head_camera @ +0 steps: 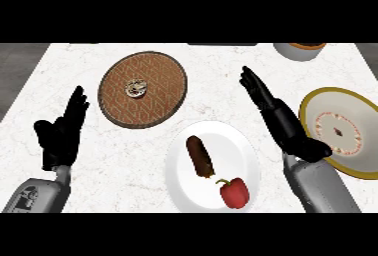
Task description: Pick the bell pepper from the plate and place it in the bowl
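— What do we see of the hands?

— We see 2. Our right hand point(277, 115) is above the counter point(66, 70), fingers straight and together, holding nothing, between the white plate point(181, 165) and the gold-rimmed bowl point(319, 97). Our left hand point(63, 130) rests at the view's left, fingers up and straight, touching nothing.

— And the bell pepper?

— We count 1 red bell pepper point(235, 192), lying on the white plate near its lower edge, beside 1 brown sausage-like item point(199, 156); whether they touch, we cannot tell.

— What else?

— We count 1 brown patterned round piece point(159, 75) with a small object point(136, 88) at its middle, and 1 more bowl point(299, 51) at the top right edge, well apart from the pepper.
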`<state>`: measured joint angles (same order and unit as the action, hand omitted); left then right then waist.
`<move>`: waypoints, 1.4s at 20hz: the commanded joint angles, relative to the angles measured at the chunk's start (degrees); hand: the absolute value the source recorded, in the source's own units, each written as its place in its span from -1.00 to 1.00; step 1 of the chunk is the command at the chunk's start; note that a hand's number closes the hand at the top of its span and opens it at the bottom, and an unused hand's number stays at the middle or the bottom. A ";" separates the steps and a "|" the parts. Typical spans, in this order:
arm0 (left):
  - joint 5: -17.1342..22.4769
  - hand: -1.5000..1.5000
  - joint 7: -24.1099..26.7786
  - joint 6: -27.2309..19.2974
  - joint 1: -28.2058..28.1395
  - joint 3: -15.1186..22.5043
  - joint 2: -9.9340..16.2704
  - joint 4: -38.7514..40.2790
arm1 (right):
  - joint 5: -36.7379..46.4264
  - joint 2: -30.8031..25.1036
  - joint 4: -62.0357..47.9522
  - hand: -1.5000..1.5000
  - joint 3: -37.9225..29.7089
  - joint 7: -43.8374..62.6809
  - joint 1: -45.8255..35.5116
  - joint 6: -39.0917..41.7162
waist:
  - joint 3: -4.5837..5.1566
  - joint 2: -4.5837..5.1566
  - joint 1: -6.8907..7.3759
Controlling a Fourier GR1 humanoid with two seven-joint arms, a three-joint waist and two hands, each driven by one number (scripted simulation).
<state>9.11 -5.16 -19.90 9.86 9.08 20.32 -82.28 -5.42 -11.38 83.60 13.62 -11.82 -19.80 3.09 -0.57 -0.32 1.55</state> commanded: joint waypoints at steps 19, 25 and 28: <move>3.61 0.00 0.79 6.06 -4.80 -8.47 7.63 -5.79 | 38.63 -23.55 43.37 -1.00 4.02 -3.14 47.07 -16.96 | 0.59 -0.32 -4.10; 0.04 0.00 -3.18 5.60 -2.15 -5.19 3.78 -7.16 | 40.59 -23.15 53.72 -1.00 1.80 8.45 46.03 -9.23 | 0.60 0.21 -1.92; 1.24 0.00 0.04 8.93 -4.44 -7.68 6.01 -6.41 | 44.80 -21.66 60.11 -1.00 5.36 20.44 40.58 -4.31 | 0.68 0.24 -1.35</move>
<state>9.83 -5.22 -13.16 7.16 2.40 25.21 -87.20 35.34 -32.77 133.28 18.20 -2.45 23.06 -7.13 0.06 -0.20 -0.75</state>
